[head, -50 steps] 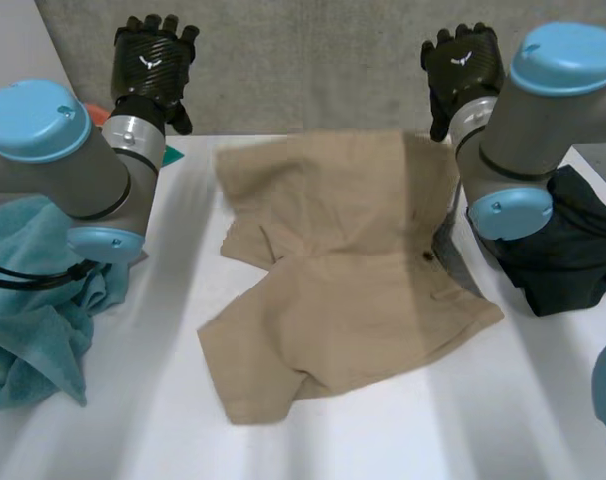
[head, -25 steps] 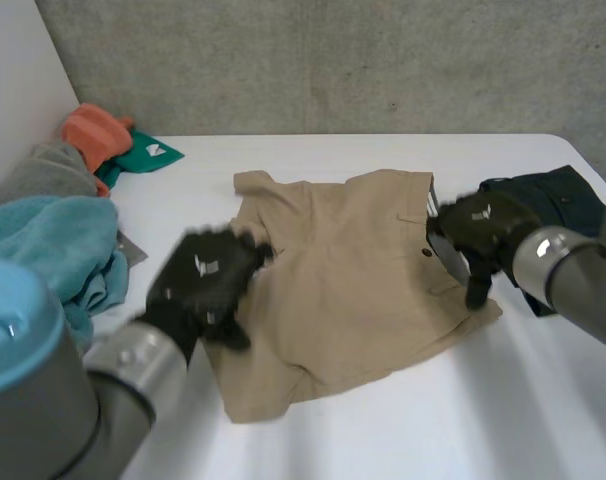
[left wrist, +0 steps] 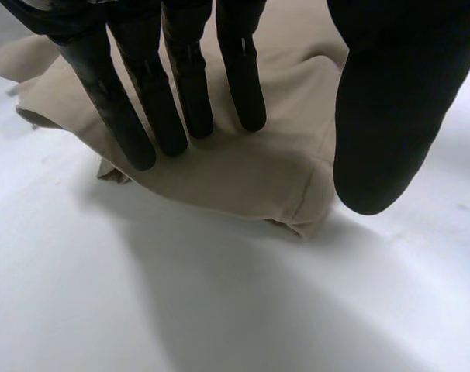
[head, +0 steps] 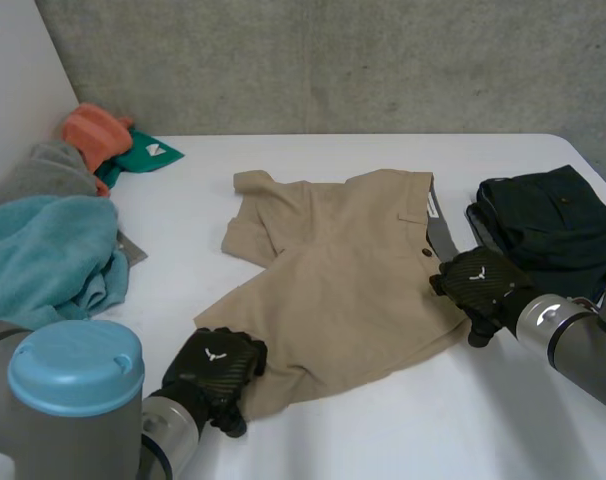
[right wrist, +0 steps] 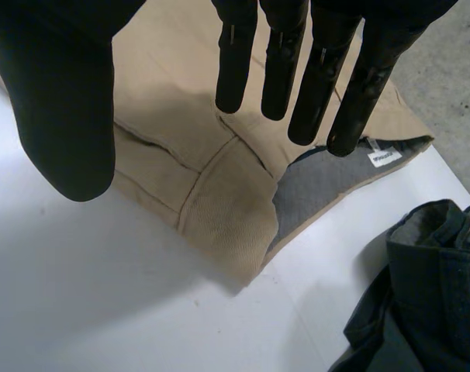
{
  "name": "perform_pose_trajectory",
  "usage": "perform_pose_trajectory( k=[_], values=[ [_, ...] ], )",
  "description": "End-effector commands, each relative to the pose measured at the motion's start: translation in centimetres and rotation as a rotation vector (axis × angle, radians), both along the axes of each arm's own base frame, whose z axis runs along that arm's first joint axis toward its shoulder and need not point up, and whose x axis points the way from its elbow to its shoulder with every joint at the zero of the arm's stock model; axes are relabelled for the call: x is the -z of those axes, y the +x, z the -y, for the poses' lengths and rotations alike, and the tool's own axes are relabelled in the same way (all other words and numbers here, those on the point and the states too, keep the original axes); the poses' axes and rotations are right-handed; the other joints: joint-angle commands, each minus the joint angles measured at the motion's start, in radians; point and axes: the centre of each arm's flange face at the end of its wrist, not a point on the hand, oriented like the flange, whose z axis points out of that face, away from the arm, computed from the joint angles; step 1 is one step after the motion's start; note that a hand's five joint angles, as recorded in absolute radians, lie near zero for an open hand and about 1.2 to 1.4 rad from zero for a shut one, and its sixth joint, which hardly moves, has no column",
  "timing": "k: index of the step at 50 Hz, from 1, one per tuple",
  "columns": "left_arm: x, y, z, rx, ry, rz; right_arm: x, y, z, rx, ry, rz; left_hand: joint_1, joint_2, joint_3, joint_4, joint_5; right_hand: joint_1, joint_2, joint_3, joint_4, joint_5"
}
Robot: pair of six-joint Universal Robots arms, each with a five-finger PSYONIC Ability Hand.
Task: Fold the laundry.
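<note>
Where the smooth white table [head: 383, 440] lies under both arms, tan shorts [head: 353, 270] of plain woven cloth are spread flat between the left hand [head: 215, 368] and the right hand [head: 480, 285], with soft creases at the crotch. A lumpy blue terry towel [head: 43, 255] is heaped well beyond the left hand, on its outer side. A dark garment [head: 548, 225], folded into a thick block, is set just beyond the right hand. A grey cloth [head: 38, 170], an orange cloth [head: 93, 130] and a green cloth [head: 148, 155] are bunched beyond the towel, farthest from the left hand.

The left hand is placed at a leg hem of the shorts; its fingers [left wrist: 187, 85] are held straight and slightly spread over the stitched hem, the thumb [left wrist: 390, 116] is kept wide apart, and nothing is pinched. The right hand is held over the waistband corner, its fingers [right wrist: 278, 54] likewise straight and fanned, its thumb [right wrist: 64, 101] wide apart, with no cloth gripped. At its fingertips the waistband is turned back, so that a grey lining [right wrist: 320, 182] and a small white label [right wrist: 382, 157] are shown.
</note>
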Motion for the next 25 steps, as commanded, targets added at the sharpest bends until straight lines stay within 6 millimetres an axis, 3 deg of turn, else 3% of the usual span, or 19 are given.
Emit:
perform_pose_trajectory(
  k=[1, 9, 16, 20, 25],
  values=[
    [0.3, -0.3, 1.2, -0.055, -0.047, 0.014, 0.5, 0.1, 0.3, 0.001, -0.001, -0.002, 0.079, 0.083, 0.083, 0.081, 0.084, 0.291, 0.218, 0.213, 0.214, 0.233],
    [1.3, -0.6, 1.9, -0.064, -0.052, 0.028, 1.4, 0.0, 0.6, -0.006, -0.014, -0.031, 0.143, 0.147, 0.147, 0.145, 0.148, 0.294, 0.221, 0.216, 0.217, 0.237],
    [1.7, -1.0, 1.9, -0.055, -0.046, 0.033, 1.8, 0.0, 0.7, -0.013, -0.020, -0.045, 0.381, 0.385, 0.385, 0.383, 0.386, 0.435, 0.362, 0.357, 0.358, 0.377],
    [1.5, -1.2, 2.1, -0.059, -0.067, 0.022, 1.7, 0.0, 1.1, -0.010, -0.039, -0.043, 0.712, 0.716, 0.716, 0.714, 0.717, 0.941, 0.868, 0.863, 0.864, 0.883],
    [0.0, -1.4, 2.5, -0.089, -0.124, -0.002, 1.1, -0.2, 1.3, 0.001, -0.054, -0.043, 0.809, 0.813, 0.814, 0.812, 0.814, 0.942, 0.869, 0.864, 0.865, 0.884]
  ],
)
